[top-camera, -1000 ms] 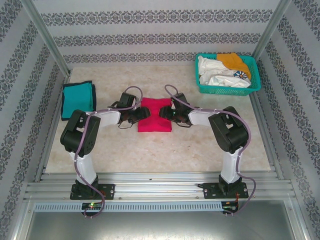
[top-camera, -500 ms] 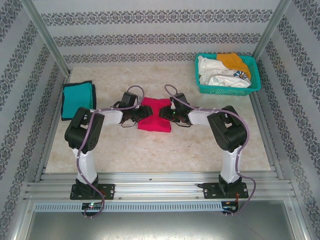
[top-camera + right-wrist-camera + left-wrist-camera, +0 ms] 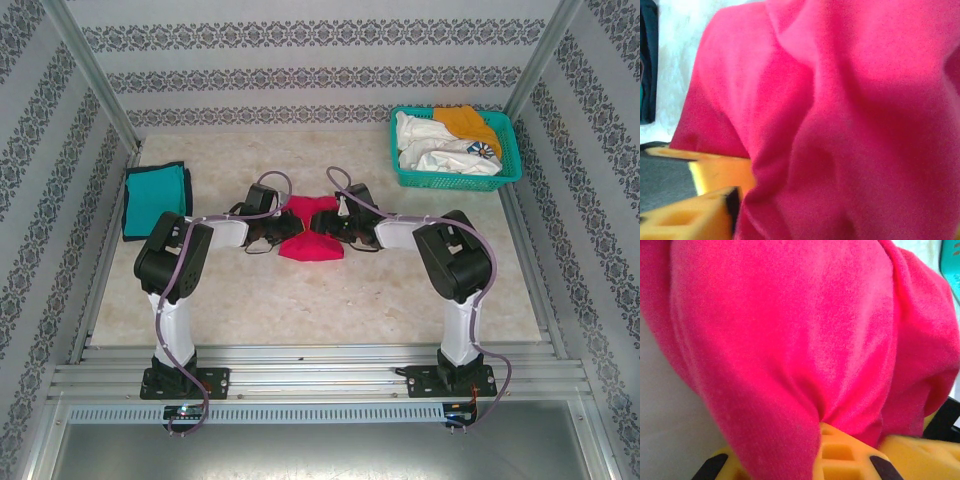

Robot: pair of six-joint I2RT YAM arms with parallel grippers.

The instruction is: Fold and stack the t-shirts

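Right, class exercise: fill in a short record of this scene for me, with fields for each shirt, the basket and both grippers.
pink-red t-shirt: centre of the table, bunched between the two grippers
teal t-shirt: folded, lying at the table's left edge
basket: far right corner, holding white cloth and orange cloth
left gripper: shut, pinching the pink-red t-shirt
right gripper: at the shirt's other side, cloth between its fingers; grip unclear

the left arm point(image 3: 175, 325) and right arm point(image 3: 458, 330) match: white tube links, bulky black joint housings; lilac cables point(image 3: 271, 181) loop along them; black base plates point(image 3: 183, 382); yellow fingers point(image 3: 840, 456) with square holes
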